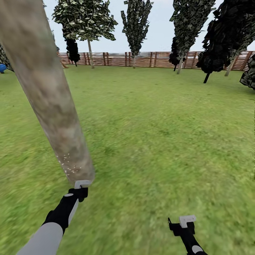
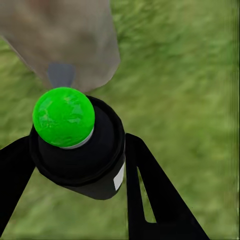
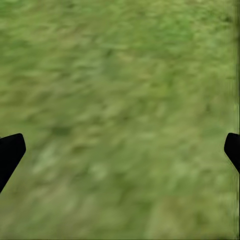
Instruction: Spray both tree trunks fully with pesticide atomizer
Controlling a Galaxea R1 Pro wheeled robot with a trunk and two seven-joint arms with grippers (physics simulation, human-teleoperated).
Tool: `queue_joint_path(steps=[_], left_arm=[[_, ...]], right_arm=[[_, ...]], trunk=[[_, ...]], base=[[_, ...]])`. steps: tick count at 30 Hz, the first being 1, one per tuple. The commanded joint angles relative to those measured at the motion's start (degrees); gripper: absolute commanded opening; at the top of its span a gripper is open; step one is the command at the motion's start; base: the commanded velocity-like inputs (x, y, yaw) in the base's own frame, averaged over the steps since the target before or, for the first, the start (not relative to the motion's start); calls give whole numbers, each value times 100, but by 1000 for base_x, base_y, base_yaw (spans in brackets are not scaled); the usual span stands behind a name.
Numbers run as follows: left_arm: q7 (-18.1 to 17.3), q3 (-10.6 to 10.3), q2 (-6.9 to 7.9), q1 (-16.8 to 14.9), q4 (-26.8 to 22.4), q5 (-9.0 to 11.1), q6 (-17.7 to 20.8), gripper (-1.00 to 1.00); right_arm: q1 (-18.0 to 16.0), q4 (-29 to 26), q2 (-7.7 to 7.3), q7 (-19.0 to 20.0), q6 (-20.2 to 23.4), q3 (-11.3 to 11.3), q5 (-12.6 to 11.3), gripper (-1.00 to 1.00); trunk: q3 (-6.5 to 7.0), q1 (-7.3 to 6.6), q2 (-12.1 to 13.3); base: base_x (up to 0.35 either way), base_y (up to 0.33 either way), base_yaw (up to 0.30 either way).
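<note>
My left end effector (image 2: 75, 165) pinches the black pesticide bottle (image 2: 82, 160), its green top (image 2: 63, 116) pointing at the base of the leaning tree trunk (image 1: 46, 92) just ahead, where pale specks dot the bark. My right end effector (image 3: 120, 150) hangs spread wide over the lawn (image 1: 159, 134), well apart from the trunk.

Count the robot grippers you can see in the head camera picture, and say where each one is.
2. The left gripper is at the foot of the near tree trunk, shut on the atomizer. The right gripper hangs open over bare lawn.
</note>
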Motion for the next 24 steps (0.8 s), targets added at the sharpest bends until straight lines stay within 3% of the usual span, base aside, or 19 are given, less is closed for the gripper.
queue_joint_path(steps=[1,12,24], left_arm=[[-11,35,-8,-3,-13,-48,31,-100],[-5,39,-8,-3,-16,-47,32,-100],[-19,39,-16,-3,-14,-47,30,-100]], right_arm=[[-5,11,0,-24,-21,-32,60,100],[-5,11,0,-16,-21,-32,60,100],[-5,11,0,-9,-21,-32,60,100]], trunk=[[-5,-1,-2],[-5,-1,-2],[-5,-1,-2]], base=[[0,-272,44],[14,-272,247],[168,-246,263]])
